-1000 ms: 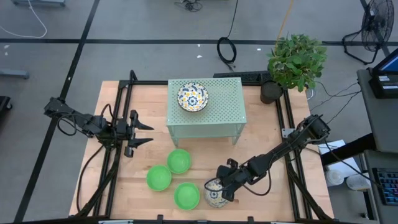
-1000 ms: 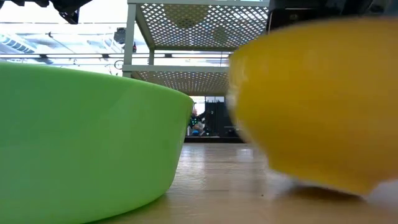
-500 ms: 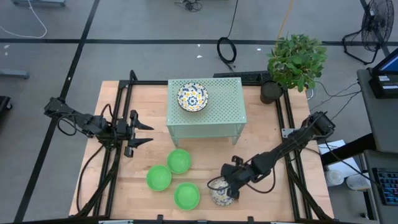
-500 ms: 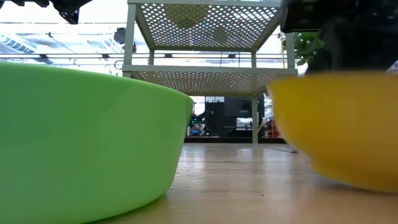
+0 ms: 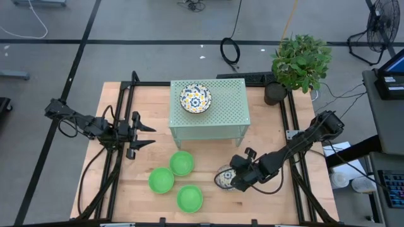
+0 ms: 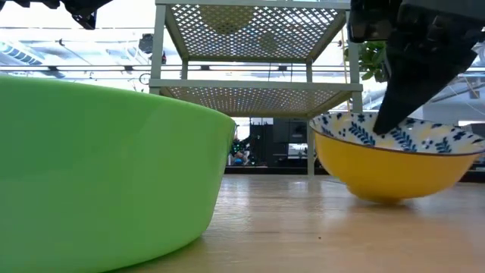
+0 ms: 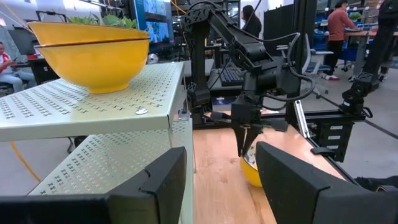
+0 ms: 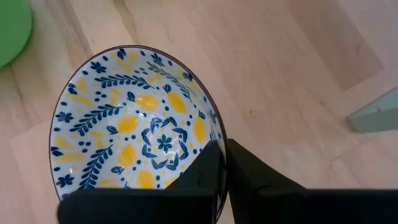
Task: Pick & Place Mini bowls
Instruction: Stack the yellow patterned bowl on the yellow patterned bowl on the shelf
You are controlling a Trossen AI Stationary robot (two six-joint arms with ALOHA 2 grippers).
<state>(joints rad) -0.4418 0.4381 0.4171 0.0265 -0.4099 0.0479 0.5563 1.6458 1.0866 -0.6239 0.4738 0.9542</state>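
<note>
1. A second ago the right gripper (image 5: 235, 180) had the floral bowl (image 5: 224, 178) down near the front edge of the table (image 5: 151, 104), right beside the front green bowl (image 5: 189, 198). Now both sit farther back and to the right, clear of that bowl.
2. In the low view the floral bowl (image 6: 395, 161) was a yellow blur filling the right side; now it is smaller and sharp, its base on the wood or very near it.
3. The right gripper's fingers (image 8: 214, 168) are pinched tight on the floral bowl's rim, one inside and one outside the wall.
4. The left gripper (image 5: 150, 134) has not moved. It hangs over the table's left side, well apart from the bowls, fingers parted about halfway and holding nothing.
5. The floral bowl stands upright, mouth up, tipped slightly. It is round, so it has no long axis.
6. It sits in front of the pale green stand (image 5: 210, 108), right of the three green bowls.
7. The other green bowls (image 5: 182, 162) (image 5: 161, 180) lie upright, close together, unmoved.
8. Another floral bowl (image 5: 196, 98) rests on top of the stand; in the left wrist view it looks like two stacked (image 7: 90, 50).
</note>
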